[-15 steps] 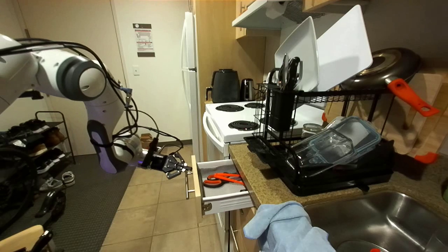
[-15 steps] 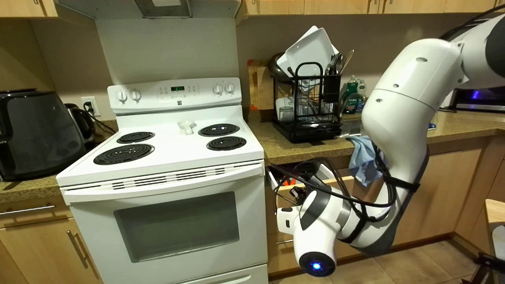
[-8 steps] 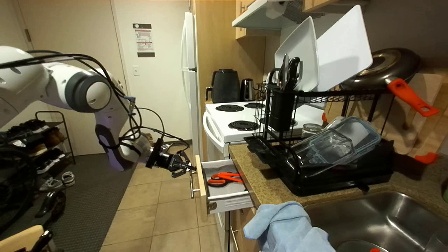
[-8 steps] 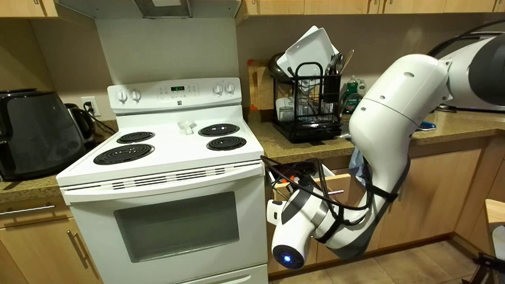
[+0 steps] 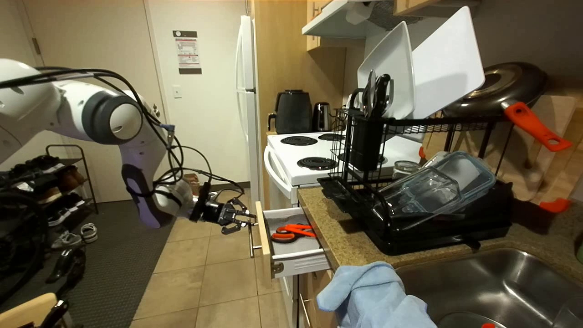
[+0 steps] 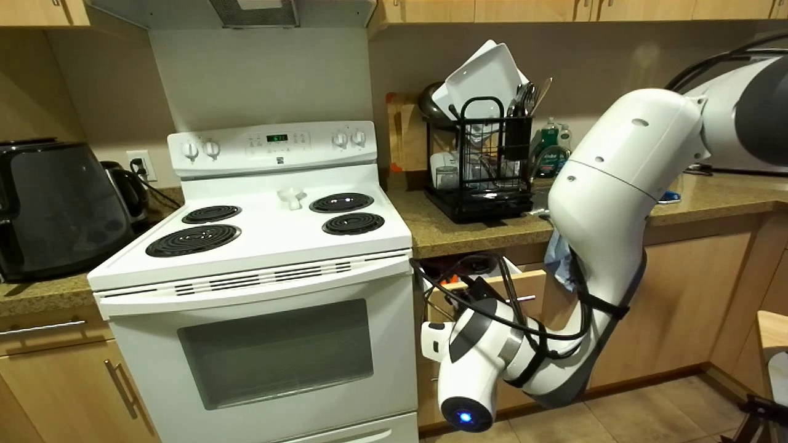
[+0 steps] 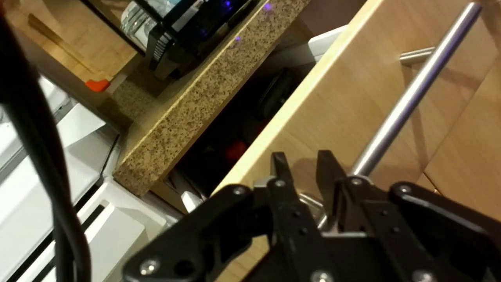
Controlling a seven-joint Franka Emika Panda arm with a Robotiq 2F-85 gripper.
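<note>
Gripper (image 7: 302,160), jaws slightly apart, moves at a part-open drawer (image 7: 332,117); its bar handle (image 7: 412,94) crosses close under the jaws, contact unclear. Orange-handled scissors (image 5: 284,237) lie beyond, inside. Risk: a skewed move could snag a jaw on the handle & jolt the drawer w/ contents.

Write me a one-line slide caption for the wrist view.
Gripper, jaws parted, at the metal handle of a part-open drawer beneath a speckled countertop.
</note>
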